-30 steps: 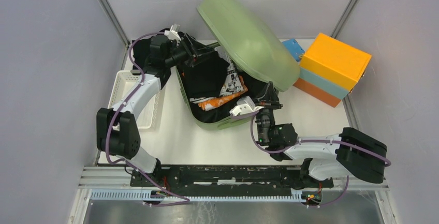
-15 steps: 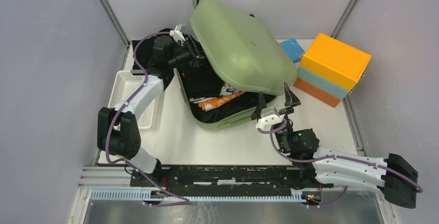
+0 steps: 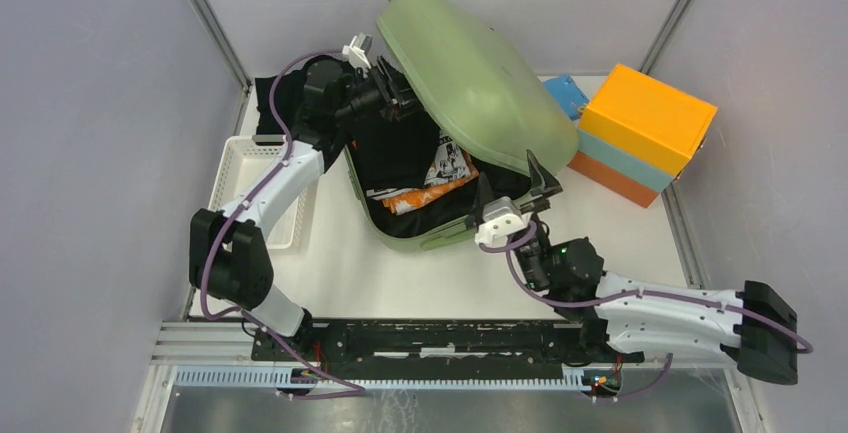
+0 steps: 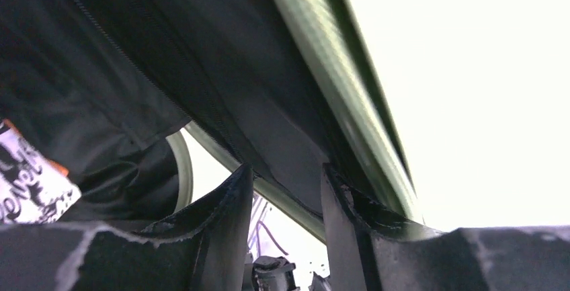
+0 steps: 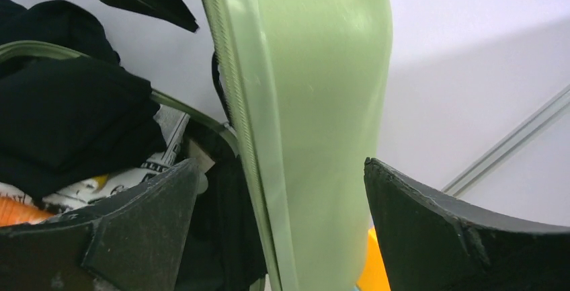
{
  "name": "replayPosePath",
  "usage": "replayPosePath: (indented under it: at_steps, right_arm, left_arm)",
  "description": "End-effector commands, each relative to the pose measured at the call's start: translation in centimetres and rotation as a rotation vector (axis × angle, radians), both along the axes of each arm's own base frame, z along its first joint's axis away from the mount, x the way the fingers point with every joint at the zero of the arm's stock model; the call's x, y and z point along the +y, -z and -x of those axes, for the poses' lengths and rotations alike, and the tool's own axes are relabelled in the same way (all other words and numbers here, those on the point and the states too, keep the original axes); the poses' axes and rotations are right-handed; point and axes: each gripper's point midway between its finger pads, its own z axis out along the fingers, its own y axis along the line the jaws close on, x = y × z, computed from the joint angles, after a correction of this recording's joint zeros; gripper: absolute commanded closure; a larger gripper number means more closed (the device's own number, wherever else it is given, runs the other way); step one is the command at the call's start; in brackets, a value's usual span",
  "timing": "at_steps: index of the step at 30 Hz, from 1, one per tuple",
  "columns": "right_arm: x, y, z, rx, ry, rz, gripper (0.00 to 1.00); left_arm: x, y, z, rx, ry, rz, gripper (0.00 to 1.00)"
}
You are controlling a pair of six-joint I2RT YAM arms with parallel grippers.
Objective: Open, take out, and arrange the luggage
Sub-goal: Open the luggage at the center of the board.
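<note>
half the clothes (image 3: 402, 153) lie hidden under the raised luggage (image 3: 470, 73) lid; left gripper (image 4: 285, 173) is part open near its rim, right gripper (image 5: 281, 163) gapes wide astride it.

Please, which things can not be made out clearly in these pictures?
- Top view: the raised lid of the luggage hides the far part of its contents.
- Top view: the blue object is half hidden behind that lid and the orange box.
- Left wrist view: too close and blurred to tell whether the left gripper pinches the lid rim.

The left fingers (image 4: 225, 237) stand part open, the right fingers (image 5: 134, 224) gape wide
</note>
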Motion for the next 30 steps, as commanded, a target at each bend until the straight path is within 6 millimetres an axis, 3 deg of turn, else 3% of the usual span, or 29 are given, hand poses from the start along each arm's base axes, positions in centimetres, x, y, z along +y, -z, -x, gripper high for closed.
replayPosePath:
  at_steps: [1, 6, 12, 17, 24, 30]
  right_arm:
    - [-0.5, -4.6, 0.3, -0.085, 0.141, -0.036, 0.02]
    - [-0.9, -7.5, 1.0, -0.189, 0.307, -0.067, 0.05]
    - [0.3, -9.5, 1.4, -0.287, 0.439, -0.063, 0.18]
    - [0.1, -9.9, 1.0, -0.282, 0.474, -0.060, 0.32]
    - [-2.0, -9.9, -0.4, -0.254, 0.525, -0.065, 0.32]
    - [-2.4, -9.7, -1.9, -0.240, 0.533, -0.083, 0.32]
  left_arm:
    - [-0.8, -6.6, 1.2, -0.160, 0.038, 0.087, 0.51]
    - [-1.3, -6.7, 0.8, -0.156, 0.042, 0.092, 0.51]
    - [-1.6, -7.2, 0.3, -0.159, 0.046, 0.099, 0.51]
    - [-1.7, -7.1, 0.1, -0.157, 0.050, 0.098, 0.51]
    - [-1.8, -6.4, -0.2, -0.148, 0.048, 0.088, 0.51]
    - [-1.9, -5.9, -0.6, -0.136, 0.044, 0.083, 0.51]
